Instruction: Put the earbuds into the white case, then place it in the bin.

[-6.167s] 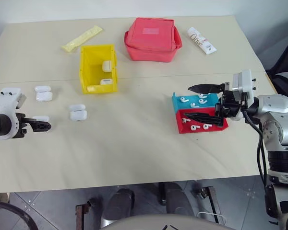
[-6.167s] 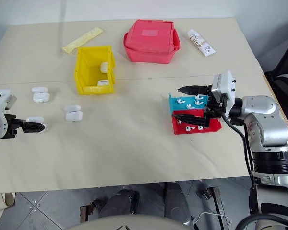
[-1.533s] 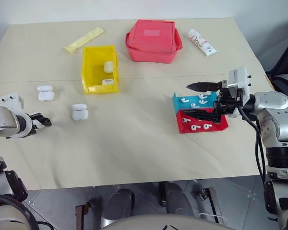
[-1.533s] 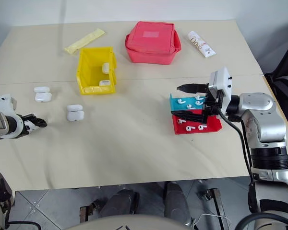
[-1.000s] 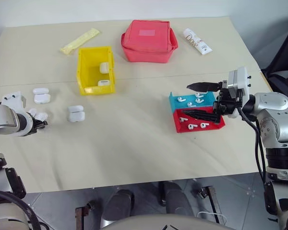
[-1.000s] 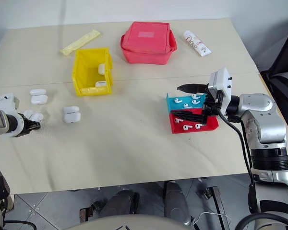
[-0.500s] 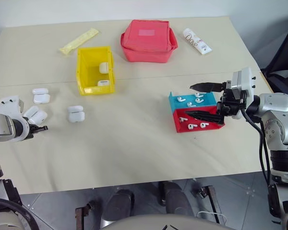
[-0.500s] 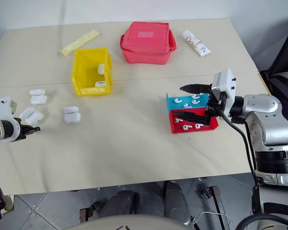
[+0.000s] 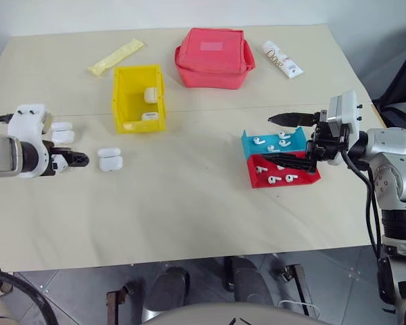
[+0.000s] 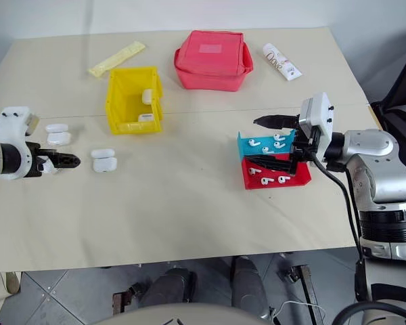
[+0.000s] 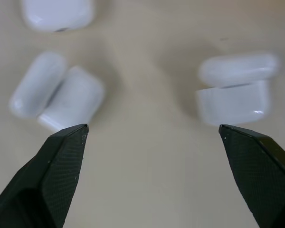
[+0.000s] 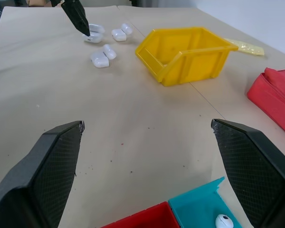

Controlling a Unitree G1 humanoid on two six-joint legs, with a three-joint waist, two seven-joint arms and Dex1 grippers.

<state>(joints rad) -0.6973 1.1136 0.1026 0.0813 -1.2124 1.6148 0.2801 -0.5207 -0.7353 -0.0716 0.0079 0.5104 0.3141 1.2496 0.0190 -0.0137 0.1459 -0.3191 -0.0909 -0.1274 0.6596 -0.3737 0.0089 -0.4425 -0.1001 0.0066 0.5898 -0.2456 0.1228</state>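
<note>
The left gripper (image 9: 76, 159) hangs with its 2 black fingers spread wide and empty, just beside an open white case (image 9: 109, 159) lying on the table (image 9: 189, 203) between the other cases and the yellow bin (image 9: 139, 98). The right gripper (image 9: 287, 139) is likewise splayed over the blue and red trays (image 9: 279, 166) holding the earbuds (image 9: 259, 141). The case looks light, rigid and glossy, so probably slippery; I would pinch its body across the flat faces, below the hinged lid, which seems open though the wrist view is blurred.
</note>
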